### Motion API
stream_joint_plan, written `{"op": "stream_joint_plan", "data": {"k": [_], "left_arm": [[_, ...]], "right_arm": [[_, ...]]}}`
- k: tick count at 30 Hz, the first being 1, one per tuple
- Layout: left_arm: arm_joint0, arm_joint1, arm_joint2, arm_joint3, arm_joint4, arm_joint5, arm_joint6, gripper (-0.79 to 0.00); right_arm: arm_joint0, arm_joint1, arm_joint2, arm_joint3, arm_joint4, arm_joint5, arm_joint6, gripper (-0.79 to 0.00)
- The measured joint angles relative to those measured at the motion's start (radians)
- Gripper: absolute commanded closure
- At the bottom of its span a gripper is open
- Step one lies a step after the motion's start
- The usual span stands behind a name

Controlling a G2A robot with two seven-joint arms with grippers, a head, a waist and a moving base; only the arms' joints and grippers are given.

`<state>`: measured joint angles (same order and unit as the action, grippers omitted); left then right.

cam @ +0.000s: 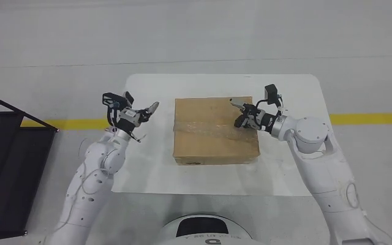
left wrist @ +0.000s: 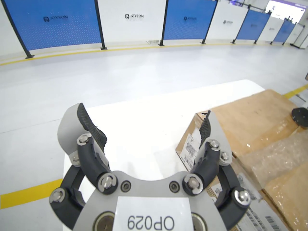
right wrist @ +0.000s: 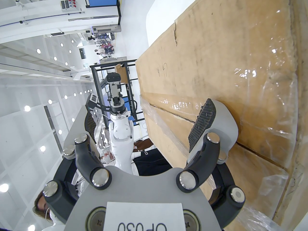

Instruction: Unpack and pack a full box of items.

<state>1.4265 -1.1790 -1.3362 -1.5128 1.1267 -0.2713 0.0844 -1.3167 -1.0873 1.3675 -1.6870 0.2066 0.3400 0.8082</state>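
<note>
Partly beneath the spread right pincer (cam: 236, 113) lies the box (cam: 208, 131).

Bright, even overhead light; round ceiling lamps (right wrist: 27, 108) visible from right wrist view. Shadows soft: just a thin one off the box (cam: 214, 131) toward the surface's (cam: 153, 174) near edge. White surface almost blown out. Specular glare on tape (left wrist: 276, 155) across box top. Both wrist views fisheye: fence (left wrist: 130, 15) bows, straight edges curve near frame borders.
</note>
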Motion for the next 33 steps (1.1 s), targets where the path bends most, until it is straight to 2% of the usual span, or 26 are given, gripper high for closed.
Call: {"op": "stream_joint_plan", "data": {"k": [7,13,24,33], "left_arm": [[-0.038,-0.014,0.093,0.070,0.064,-0.014,0.009,-0.785],[-0.030,-0.010,0.094,0.087,0.087,-0.065,0.015,-0.785],[0.000,-0.004,0.081,0.040,0.090,-0.117,0.028,-0.785],[-0.015,-0.007,0.095,0.044,0.110,-0.114,0.012,-0.785]], "right_arm": [[0.000,0.000,0.000,0.000,0.000,0.000,0.000,-0.785],[0.000,0.000,0.000,0.000,0.000,0.000,0.000,-0.785],[0.000,0.000,0.000,0.000,0.000,0.000,0.000,-0.785],[0.000,0.000,0.000,0.000,0.000,0.000,0.000,-0.785]]}}
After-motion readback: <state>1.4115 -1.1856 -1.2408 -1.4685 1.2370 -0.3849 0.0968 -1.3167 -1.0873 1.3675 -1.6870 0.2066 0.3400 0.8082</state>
